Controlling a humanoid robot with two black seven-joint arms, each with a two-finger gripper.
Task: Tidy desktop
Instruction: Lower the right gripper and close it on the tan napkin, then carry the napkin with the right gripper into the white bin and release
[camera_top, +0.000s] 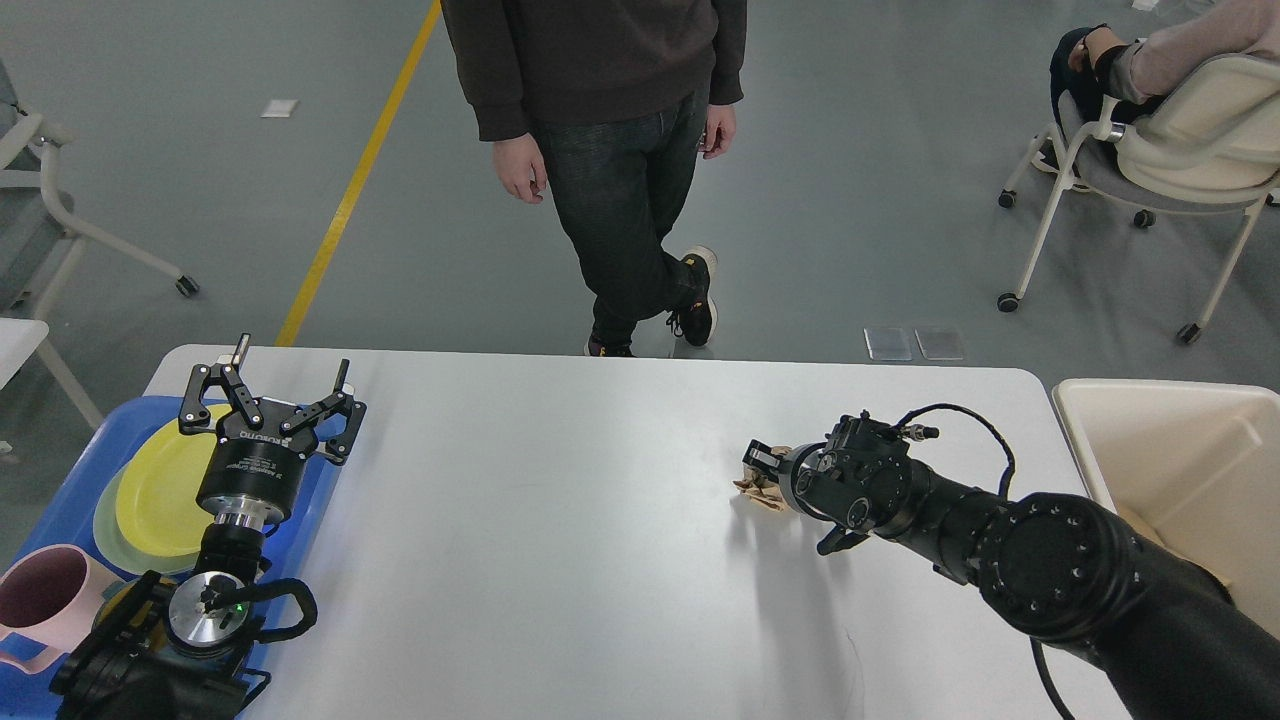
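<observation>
The desktop (560, 560) is a wide white tabletop. A crumpled brown paper wad (751, 491) lies on its right half. My right gripper (762, 463) is pressed down at the wad, pointing left and seen almost end-on, so its fingers cannot be told apart. Most of the wad is hidden behind it. My left gripper (280, 385) stands open and empty at the left, over the edge of the blue tray (60, 510).
The blue tray holds a yellow plate (160, 490) on a pale green one and a pink mug (40, 590). A cream bin (1180, 450) stands off the right edge. A person (600, 150) stands at the far edge; wheeled chairs (1180, 150) beyond.
</observation>
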